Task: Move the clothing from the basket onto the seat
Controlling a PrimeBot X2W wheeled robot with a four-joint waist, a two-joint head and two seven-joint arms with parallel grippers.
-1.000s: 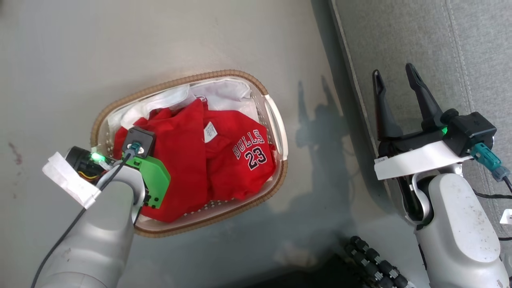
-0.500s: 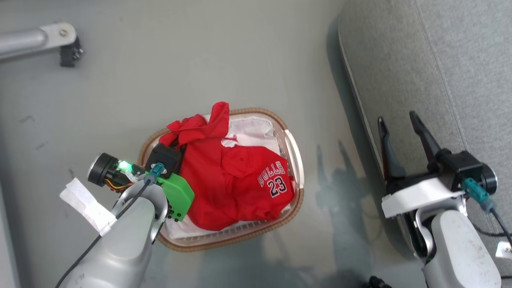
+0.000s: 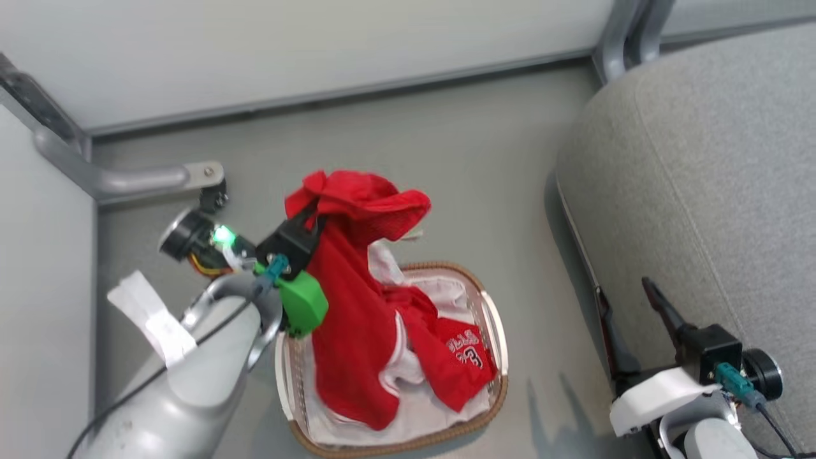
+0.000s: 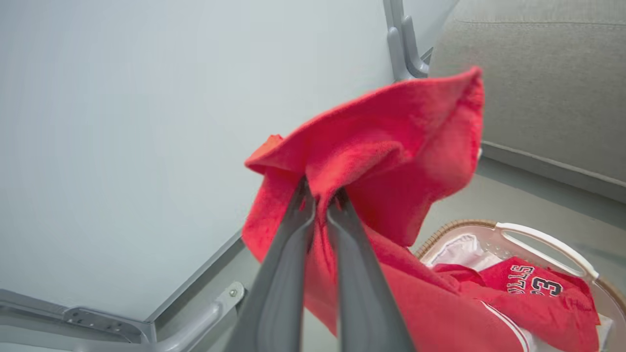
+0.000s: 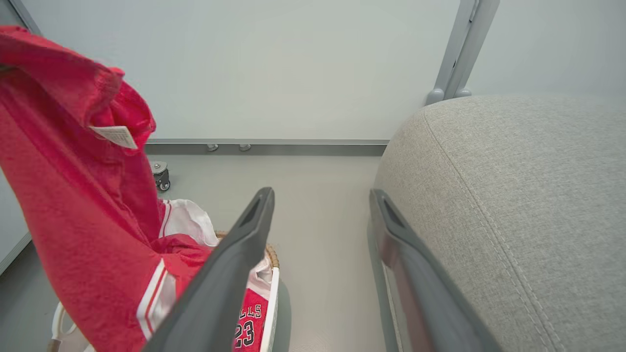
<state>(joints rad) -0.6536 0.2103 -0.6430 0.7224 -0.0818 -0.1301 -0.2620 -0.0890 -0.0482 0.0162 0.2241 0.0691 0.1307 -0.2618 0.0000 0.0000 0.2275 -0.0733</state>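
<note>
Well, the left gripper (image 4: 321, 194) has its two long dark fingers pinched hard together on a bunched fold of the red sports garment (image 3: 357, 299). The cloth hangs from that pinch above the laundry basket (image 3: 495, 331), and its lower end, edged with white striped trim, trails down inside. The Bulls jersey (image 3: 465, 347) lies crumpled at the basket's 3 o'clock side, on the white fabric liner (image 3: 414, 417). I'd judge both pieces light, limp and soft. They will drape and swing rather than hold any shape, and a trailing hem could drag the jersey or the liner along. A thick gathered fold looks the safest place to hold, since a single thin edge might slip out. The knit looks matte and slightly fuzzy, and a small white label (image 5: 115, 136) shows near the top. The basket is oval, of perforated white plastic with a brown woven rim and smooth white handles. The seat (image 3: 701, 191) sits at 3 o'clock from the basket, well apart across a strip of smooth grey floor (image 3: 446, 159). It is a big rounded cushion in coarse grey weave with a stitched seam. The right gripper (image 3: 623, 290) hangs at about 3 o'clock from the basket, just beside the seat's edge, with its fingers spread wide and nothing between them.
</note>
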